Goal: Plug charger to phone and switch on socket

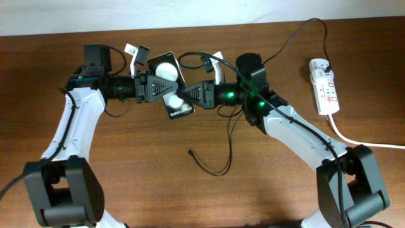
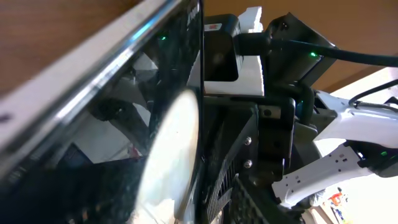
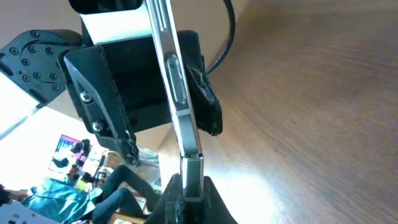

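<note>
**A:** Overhead first. What's held?

**B:** One phone (image 1: 169, 85), held by the right jaws. The left jaws are closing around its left part and the right jaws are closed on its right. It has two white round spots (image 1: 166, 68) on its face, and white text that starts "Galaxy". The rest is too small to read.

**A:** And the charger?

**B:** One black charger (image 1: 232, 145) lies loose on the bench (image 1: 126, 161). Its plug tip (image 1: 190, 152) is free, below the phone and apart from it. One white socket (image 1: 324, 85) sits at the right with red marks on it, and a thick white cord (image 1: 354, 136) runs off from it.

**A:** Left wrist?

**B:** The phone (image 2: 93, 124) fills the left side, very close, and one white spot (image 2: 171, 162) shows on its glossy face. I cannot tell the left jaws' grip from this view.

**A:** Right wrist?

**B:** The phone (image 3: 177, 93) is edge-on, showing a thin silver rim. The right jaws clamp it at the bottom. The left jaws' two black fingers (image 3: 99, 93) stand open on either side of it higher up. The bench (image 3: 311, 93) lies behind.
</note>
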Robot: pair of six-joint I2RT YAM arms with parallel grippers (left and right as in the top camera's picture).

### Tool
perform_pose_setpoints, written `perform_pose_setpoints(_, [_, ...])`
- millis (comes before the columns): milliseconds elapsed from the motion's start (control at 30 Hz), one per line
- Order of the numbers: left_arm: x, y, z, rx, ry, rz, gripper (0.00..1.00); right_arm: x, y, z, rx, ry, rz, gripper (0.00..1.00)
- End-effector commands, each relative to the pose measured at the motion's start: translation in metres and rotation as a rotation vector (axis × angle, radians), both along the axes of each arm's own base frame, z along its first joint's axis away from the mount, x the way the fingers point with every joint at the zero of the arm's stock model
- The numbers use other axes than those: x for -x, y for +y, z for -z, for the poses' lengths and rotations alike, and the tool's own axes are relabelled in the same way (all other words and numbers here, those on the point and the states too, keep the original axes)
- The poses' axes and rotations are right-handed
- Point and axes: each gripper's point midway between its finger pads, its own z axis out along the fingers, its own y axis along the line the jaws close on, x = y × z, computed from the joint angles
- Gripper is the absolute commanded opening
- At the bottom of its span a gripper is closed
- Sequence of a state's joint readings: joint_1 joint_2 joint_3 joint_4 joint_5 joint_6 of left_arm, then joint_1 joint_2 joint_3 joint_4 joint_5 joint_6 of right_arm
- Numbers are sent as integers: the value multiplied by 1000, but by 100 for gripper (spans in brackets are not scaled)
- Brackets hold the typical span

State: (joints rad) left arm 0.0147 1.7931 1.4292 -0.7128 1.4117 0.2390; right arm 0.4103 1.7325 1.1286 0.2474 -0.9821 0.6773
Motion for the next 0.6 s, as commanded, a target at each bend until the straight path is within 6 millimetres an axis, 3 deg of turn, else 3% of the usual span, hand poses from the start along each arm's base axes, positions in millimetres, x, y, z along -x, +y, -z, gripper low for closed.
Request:
perform_pose_setpoints(0, [28, -5, -63, 135, -148, 93, 34, 0, -4, 52, 75, 141, 46, 4])
perform_pose_setpoints(33, [28, -5, -63, 135, -148, 93, 27, 0, -4, 51, 75, 140, 46, 4])
perform_pose_setpoints(67, [28, -5, -64, 135, -148, 93, 5, 0, -4, 51, 75, 140, 45, 5])
perform_pose_setpoints(100, [28, -5, -63, 135, -147, 93, 0, 0, -4, 52, 75, 139, 46, 5])
perform_pose_setpoints(500, [28, -4, -64, 154, 237, 66, 0, 0, -4, 52, 121, -151, -27, 5])
perform_pose_setpoints(567, [28, -4, -64, 155, 275, 63, 0, -1, -4, 52, 121, -152, -27, 12])
